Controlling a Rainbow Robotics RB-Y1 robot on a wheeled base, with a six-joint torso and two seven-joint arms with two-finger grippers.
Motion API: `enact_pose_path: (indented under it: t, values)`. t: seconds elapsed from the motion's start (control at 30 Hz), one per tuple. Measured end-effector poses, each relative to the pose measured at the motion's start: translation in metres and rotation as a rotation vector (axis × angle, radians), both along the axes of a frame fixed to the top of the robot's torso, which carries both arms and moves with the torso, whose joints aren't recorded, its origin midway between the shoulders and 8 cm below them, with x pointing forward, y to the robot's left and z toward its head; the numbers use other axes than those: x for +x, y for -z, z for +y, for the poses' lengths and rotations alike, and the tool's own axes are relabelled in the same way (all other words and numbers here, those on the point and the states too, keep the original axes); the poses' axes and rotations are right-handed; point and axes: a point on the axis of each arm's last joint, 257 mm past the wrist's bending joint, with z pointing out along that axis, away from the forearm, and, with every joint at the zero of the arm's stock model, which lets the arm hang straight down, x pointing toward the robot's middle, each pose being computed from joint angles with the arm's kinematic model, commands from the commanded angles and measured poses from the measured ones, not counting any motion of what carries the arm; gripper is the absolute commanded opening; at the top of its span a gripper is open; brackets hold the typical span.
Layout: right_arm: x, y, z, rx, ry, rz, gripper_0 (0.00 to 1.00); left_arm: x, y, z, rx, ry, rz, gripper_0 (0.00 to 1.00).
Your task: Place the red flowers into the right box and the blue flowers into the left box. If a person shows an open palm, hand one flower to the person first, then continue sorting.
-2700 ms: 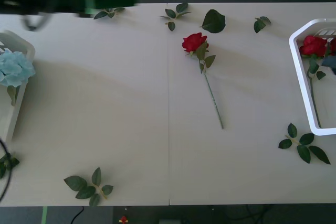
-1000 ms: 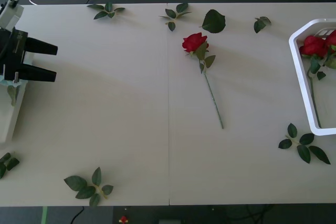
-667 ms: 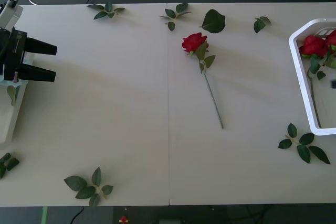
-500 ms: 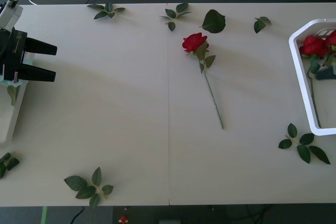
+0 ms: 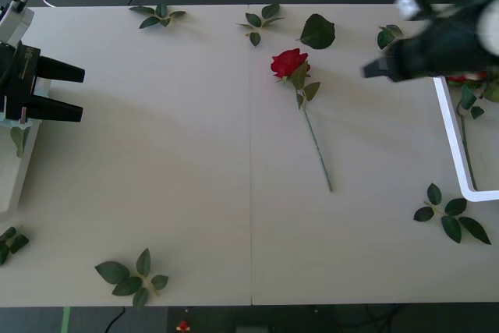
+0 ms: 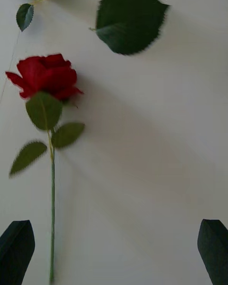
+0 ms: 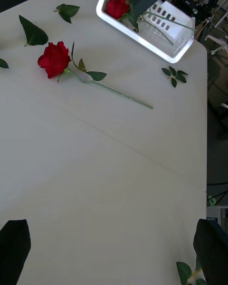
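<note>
Right gripper, fingers apart w/ nothing in them, hangs near the right box and beside the red rose lying mid-table; prob. light, floppy head, thin stiff-ish stem, so grab mid-stem below leaves, not petals.

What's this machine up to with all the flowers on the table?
It is sorting artificial flowers into two white boxes. One red rose lies loose mid-table, and the right gripper, jaws open and empty, is above the table between the right box and that rose. Other red roses already lie in that box. The left gripper hangs open over the left edge by the left box. Loose leaf sprigs are scattered around.
</note>
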Motion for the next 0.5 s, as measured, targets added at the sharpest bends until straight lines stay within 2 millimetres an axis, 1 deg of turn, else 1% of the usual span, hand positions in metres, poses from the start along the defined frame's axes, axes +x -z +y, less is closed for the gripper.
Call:
enact_pose_path:
  t: [0.13, 0.23, 0.37, 0.5]
  values:
    - [0.028, 0.015, 0.036, -0.025, -0.004, -0.003, 1.0, 0.0, 0.0, 0.0, 0.0, 0.0, 0.0, 1.0]
    - [0.048, 0.027, 0.053, -0.055, 0.023, -0.01, 1.0, 0.0, 0.0, 0.0, 0.0, 0.0, 0.001, 1.0]
    - [0.065, 0.043, 0.072, -0.099, 0.033, -0.008, 1.0, 0.0, 0.0, 0.0, 0.0, 0.0, 0.001, 1.0]
    - [0.075, 0.059, 0.084, -0.134, 0.037, -0.008, 1.0, 0.0, 0.0, 0.0, 0.0, 0.0, 0.001, 1.0]
